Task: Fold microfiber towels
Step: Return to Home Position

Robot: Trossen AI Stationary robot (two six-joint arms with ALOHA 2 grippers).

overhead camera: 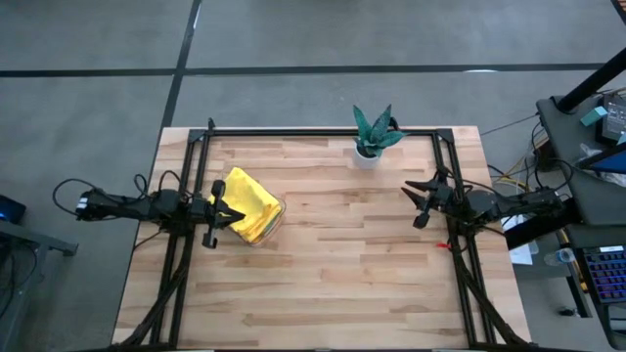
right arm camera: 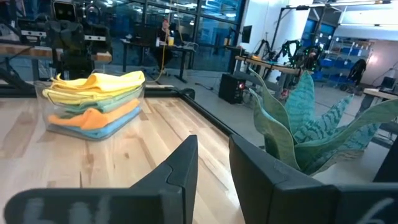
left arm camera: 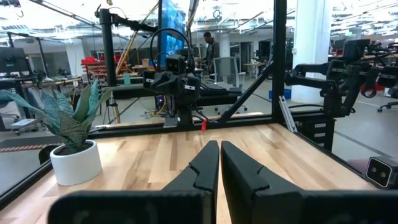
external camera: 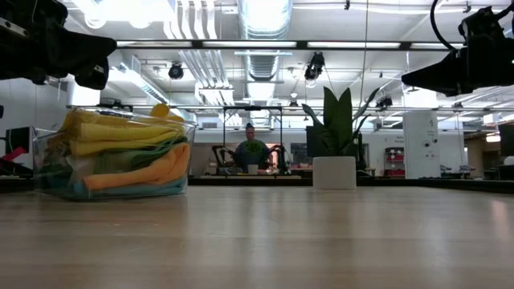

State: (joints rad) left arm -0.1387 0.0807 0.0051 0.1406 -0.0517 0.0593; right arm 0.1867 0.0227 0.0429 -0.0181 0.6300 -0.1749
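Overhead, the yellow towel point(overhead camera: 249, 200) hides the orange towel point(external camera: 144, 171) seen low

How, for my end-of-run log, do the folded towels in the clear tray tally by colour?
Yellow towels: 2, though the layers are hard to separate
Pale green towel: 1
Orange towel: 1
Blue towel: 1
Total: 5, all in the clear tray

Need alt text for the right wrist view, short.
A clear tray on the wooden table holds a stack of folded towels, yellow on top, then pale green, orange and blue. The right gripper fills the foreground, jaws slightly apart, with a teal-leaved plant nearby.
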